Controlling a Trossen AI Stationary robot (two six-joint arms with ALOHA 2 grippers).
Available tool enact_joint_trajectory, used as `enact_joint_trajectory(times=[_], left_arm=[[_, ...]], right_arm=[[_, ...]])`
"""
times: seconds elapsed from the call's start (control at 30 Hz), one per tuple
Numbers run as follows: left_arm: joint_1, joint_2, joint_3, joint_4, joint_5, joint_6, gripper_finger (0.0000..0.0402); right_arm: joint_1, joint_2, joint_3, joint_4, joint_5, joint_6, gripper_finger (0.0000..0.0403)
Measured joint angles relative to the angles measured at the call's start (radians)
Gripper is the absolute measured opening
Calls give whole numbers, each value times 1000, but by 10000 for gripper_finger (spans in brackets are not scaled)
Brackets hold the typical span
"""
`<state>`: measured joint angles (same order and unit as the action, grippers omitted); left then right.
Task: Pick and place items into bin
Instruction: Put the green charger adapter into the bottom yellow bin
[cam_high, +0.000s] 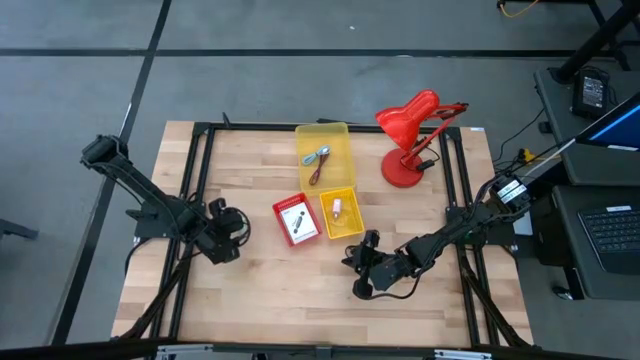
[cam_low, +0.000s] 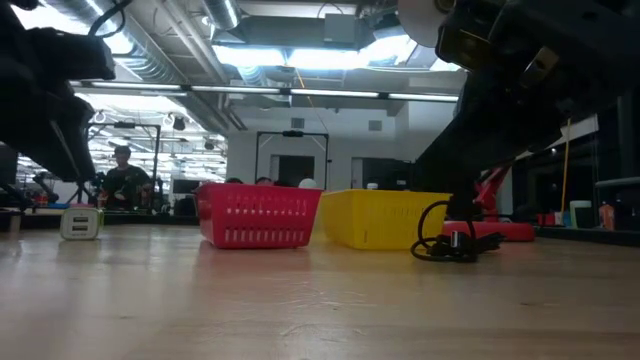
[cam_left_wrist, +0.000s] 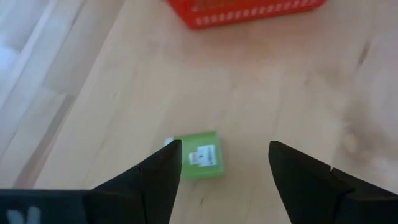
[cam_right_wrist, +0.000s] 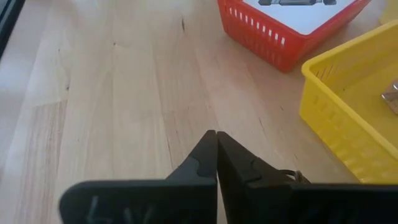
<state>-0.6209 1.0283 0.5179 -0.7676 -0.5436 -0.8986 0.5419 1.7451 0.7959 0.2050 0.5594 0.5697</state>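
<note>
Left gripper (cam_left_wrist: 221, 171) spread wide, low over the table (cam_high: 260, 290), a small green piece (cam_left_wrist: 200, 163) lying between and just ahead of its fingers. Beyond it, red basket (cam_high: 295, 219) holding a white packet (cam_high: 293, 216). Right gripper (cam_right_wrist: 216, 155) clenched tight, holding nothing visible, black cable (cam_low: 450, 240) just beside it; yellow basket (cam_high: 340, 213) ahead.

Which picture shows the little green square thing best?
The left wrist view: the small green square piece with a white label lies flat on the wooden table, seen between the left gripper's open fingers. The low view shows it as a small block at far left. The other views do not show it.
</note>
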Motion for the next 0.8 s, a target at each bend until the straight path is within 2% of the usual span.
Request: enact_joint_trajectory(times=[0.17,0.8], left_arm=[[35,12,0,-48,43,-61,235],[155,129,0,-48,102,-22,235]], right_arm=[[0,0,0,0,0,0,0],[0,0,0,0,0,1,0]])
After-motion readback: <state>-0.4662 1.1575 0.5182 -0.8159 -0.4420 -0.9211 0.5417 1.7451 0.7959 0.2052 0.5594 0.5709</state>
